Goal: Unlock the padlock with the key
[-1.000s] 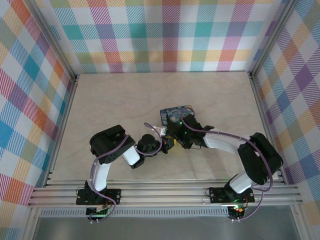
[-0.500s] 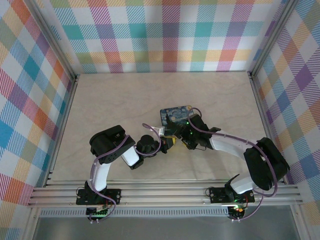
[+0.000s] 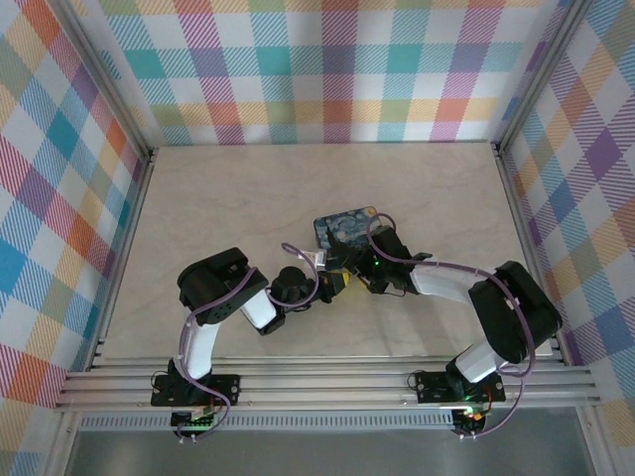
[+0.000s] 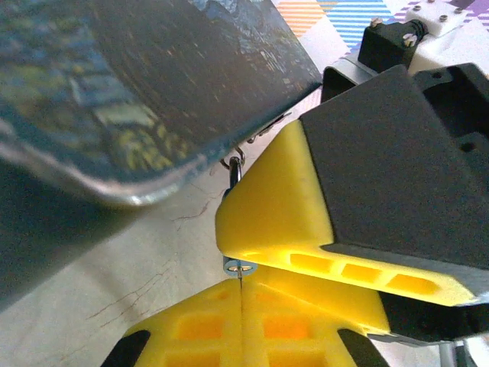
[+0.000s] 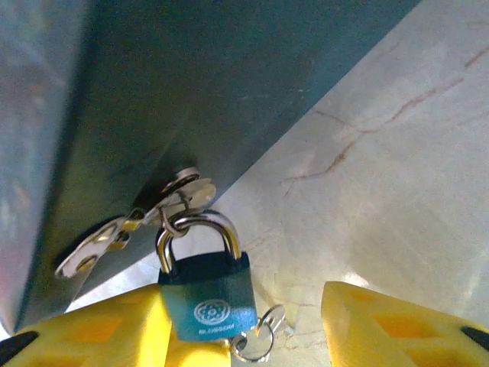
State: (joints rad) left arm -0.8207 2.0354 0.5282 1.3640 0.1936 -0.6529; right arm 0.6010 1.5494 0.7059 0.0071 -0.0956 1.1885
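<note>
Hanging from a silver hasp (image 5: 179, 189) on the side of a dark-blue painted box (image 5: 191, 92), the padlock (image 5: 205, 297) is a small teal block with a bright steel shackle and a round pale maker's mark on its face. Its long axis runs from the hasp straight back toward the right tool (image 5: 252, 313), with the shackle end at the box and the keyhole end nearest the fingers. That tool is spread wide. The lock body lies against one yellow finger (image 5: 92, 336) and well apart from the other, so it is bracketed, not clamped. A small split ring (image 5: 260, 336) dangles at the lock's keyhole end. Whether a blade already sits in the keyhole is too small to tell.

At the left wrist, the left tool (image 4: 241, 283) has its fingers pressed together, and a thin silvery tab pokes out at the tips. I take this tab for the key (image 4: 233, 265), pinched there, just beside the right tool's finger.

From above, the box (image 3: 344, 226) sits near the middle of the table (image 3: 218, 198), just beyond both tools. The left tool (image 3: 335, 286) reaches in from the left and the right tool (image 3: 355, 264) from the right. The right tool is nearer the lock. The next move likely turns on lining the key up with the lock's long axis.
</note>
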